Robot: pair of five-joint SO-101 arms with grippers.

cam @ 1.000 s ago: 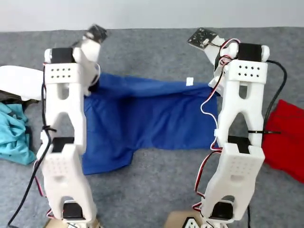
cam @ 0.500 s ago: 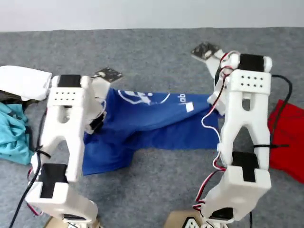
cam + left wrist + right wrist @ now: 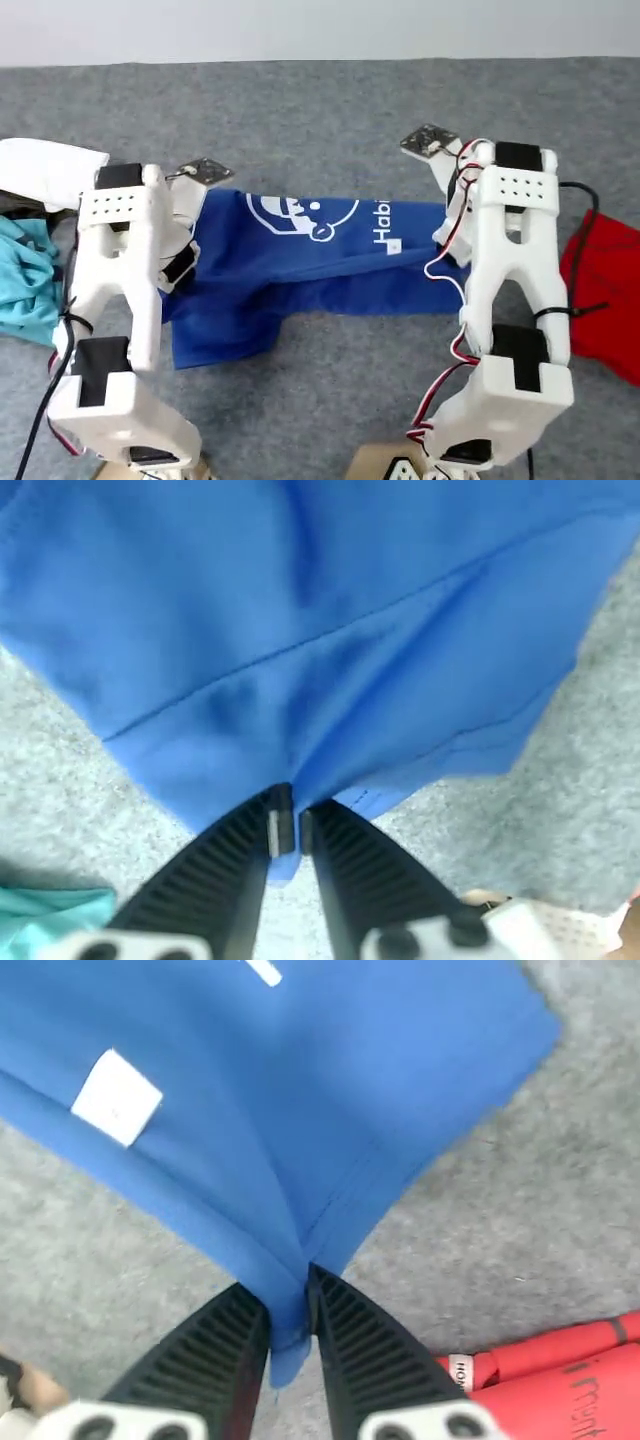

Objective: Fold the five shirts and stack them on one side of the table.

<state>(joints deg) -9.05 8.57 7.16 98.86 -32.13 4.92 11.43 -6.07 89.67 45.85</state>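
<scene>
Left arm [image 3: 115, 260] and right arm [image 3: 515, 250] rise from bottom of high view, their links covering both side edges of blue shirt [image 3: 300, 265]; teal shirt [image 3: 25, 285] crumpled at left edge, red shirt [image 3: 605, 290] at right edge; white shirt [image 3: 45, 170] at upper left, dark patch beneath it, possibly another garment. Blue shirt spread across centre of grey table [image 3: 330, 110], white print [image 3: 300, 215] facing up. Left gripper [image 3: 288, 825] pinched tight on shirt's left edge; right gripper [image 3: 288, 1310] pressed together on its right edge, white tag [image 3: 117, 1097] nearby.
</scene>
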